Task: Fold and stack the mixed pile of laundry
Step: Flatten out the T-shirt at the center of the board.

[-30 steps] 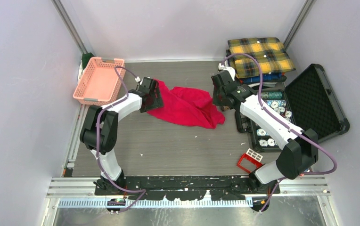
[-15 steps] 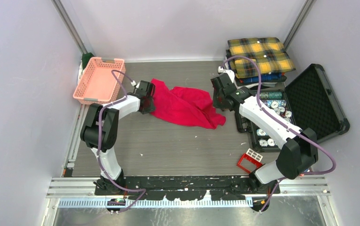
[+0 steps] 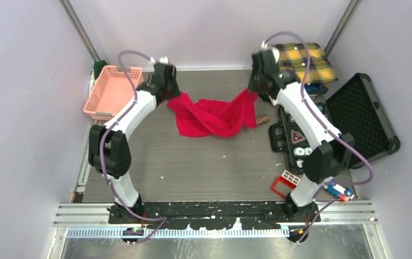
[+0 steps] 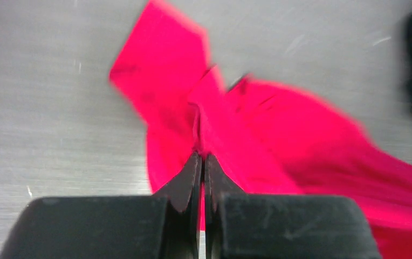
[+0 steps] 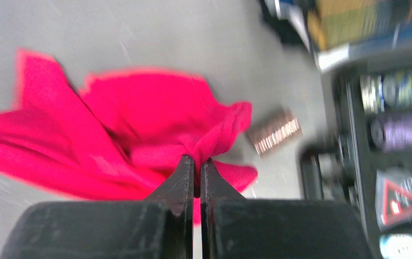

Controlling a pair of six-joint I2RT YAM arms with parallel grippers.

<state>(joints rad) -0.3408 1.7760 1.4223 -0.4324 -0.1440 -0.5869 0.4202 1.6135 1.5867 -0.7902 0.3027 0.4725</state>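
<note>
**Red T-shirt held at two points over the table**

Overhead view. The left gripper point(image 3: 167, 97), upper left of centre, and the right gripper point(image 3: 253, 93), upper right of centre, each grip one end of the red T-shirt point(image 3: 209, 117). In both wrist views the jaws are pressed to a thin slit, with a fold of red cloth pinched at the tips. The garment sags between the two holds in twisted folds over the middle of the grey table point(image 3: 193, 162). Whether its lowest fold touches the surface cannot be told.

The yellow-and-black plaid shirt point(image 3: 313, 58) lies folded flat at the upper right of the frame, on top of a blue garment point(image 3: 316, 86). A pink basket point(image 3: 112, 91) sits at upper left. An open black case point(image 3: 363, 116) lies at the right edge. A small brown object point(image 3: 262, 118) rests on the table just below the T-shirt's right end.
</note>
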